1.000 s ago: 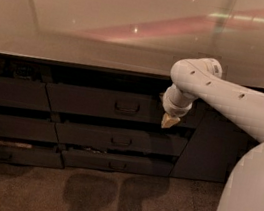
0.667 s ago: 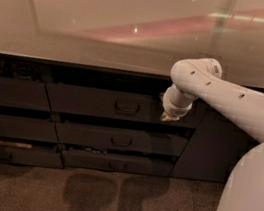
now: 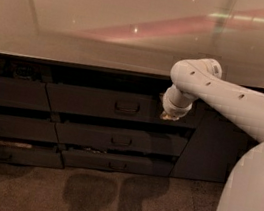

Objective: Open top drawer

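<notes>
The top drawer [image 3: 92, 103] is the widest dark front, right under the counter edge, with a small loop handle [image 3: 127, 108] at its centre. Its front stands in line with the cabinet face and no inner tray shows. My gripper [image 3: 168, 116] hangs from the white wrist, pointing down in front of the drawer's right end, to the right of the handle and apart from it. Only its pale tip shows below the wrist.
A glossy beige countertop [image 3: 110, 27] overhangs the drawers. Two lower drawers [image 3: 121, 140] [image 3: 117, 165] sit under the top one, and several more [image 3: 7, 93] to the left. A tall cabinet panel [image 3: 206, 146] is on the right. My white arm [image 3: 234, 102] and base [image 3: 250, 199] fill the right side.
The gripper has closed, so less of it shows. The drawers have not moved.
</notes>
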